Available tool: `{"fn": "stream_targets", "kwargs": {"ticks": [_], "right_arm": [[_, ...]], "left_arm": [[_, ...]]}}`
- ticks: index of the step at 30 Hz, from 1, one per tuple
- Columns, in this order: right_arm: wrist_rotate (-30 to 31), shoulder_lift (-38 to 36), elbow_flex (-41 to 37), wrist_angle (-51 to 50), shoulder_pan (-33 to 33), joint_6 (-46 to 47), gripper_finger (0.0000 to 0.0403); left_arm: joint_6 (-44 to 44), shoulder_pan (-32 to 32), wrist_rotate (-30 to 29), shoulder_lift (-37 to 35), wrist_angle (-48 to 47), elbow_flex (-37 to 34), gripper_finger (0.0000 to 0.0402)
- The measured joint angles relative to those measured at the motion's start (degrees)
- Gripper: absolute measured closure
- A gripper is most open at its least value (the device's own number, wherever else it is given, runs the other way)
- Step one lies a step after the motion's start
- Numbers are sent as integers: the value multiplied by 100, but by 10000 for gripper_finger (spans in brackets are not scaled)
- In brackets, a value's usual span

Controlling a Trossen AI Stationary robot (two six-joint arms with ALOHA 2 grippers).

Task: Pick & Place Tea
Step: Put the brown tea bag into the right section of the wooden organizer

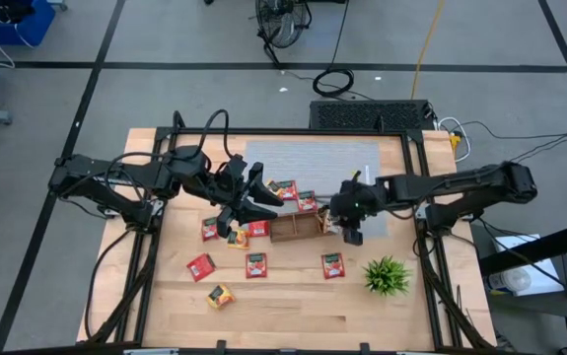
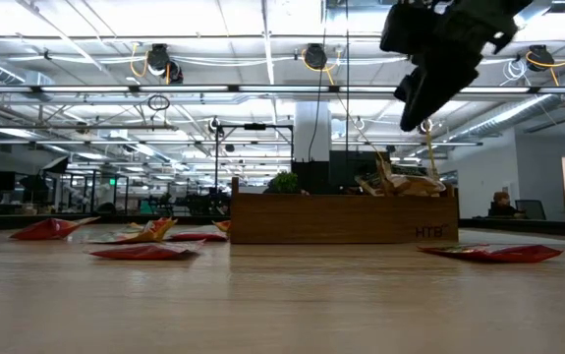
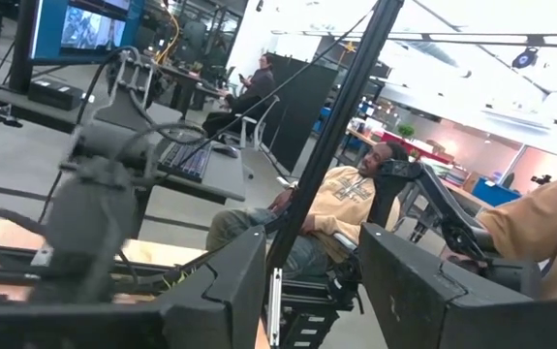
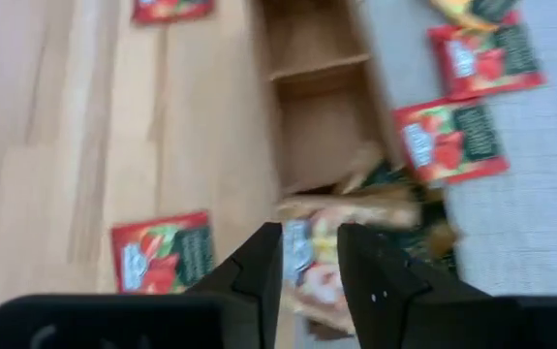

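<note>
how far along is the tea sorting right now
Barely begun, it seems. A few pale sachets already lie in the end compartment of the brown wooden three-compartment tray; the other two compartments look empty. The right gripper hovers above that end, nothing visibly held. The left gripper waits beside the tray. Roughly ten red and orange-yellow sachets, like one near the front, lie on the table.
</note>
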Motion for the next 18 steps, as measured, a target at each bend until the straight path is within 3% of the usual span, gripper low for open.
{"fn": "stream_targets", "kwargs": {"ticks": [7, 14, 18], "right_arm": [[15, 183, -51, 178, 244, 53, 321], [0, 309, -53, 137, 392, 25, 391], [-94, 514, -53, 270, 404, 88, 397]], "left_arm": [[23, 11, 0, 0, 8, 0, 231], [32, 11, 0, 0, 8, 0, 231], [31, 11, -1, 0, 7, 0, 231]]}}
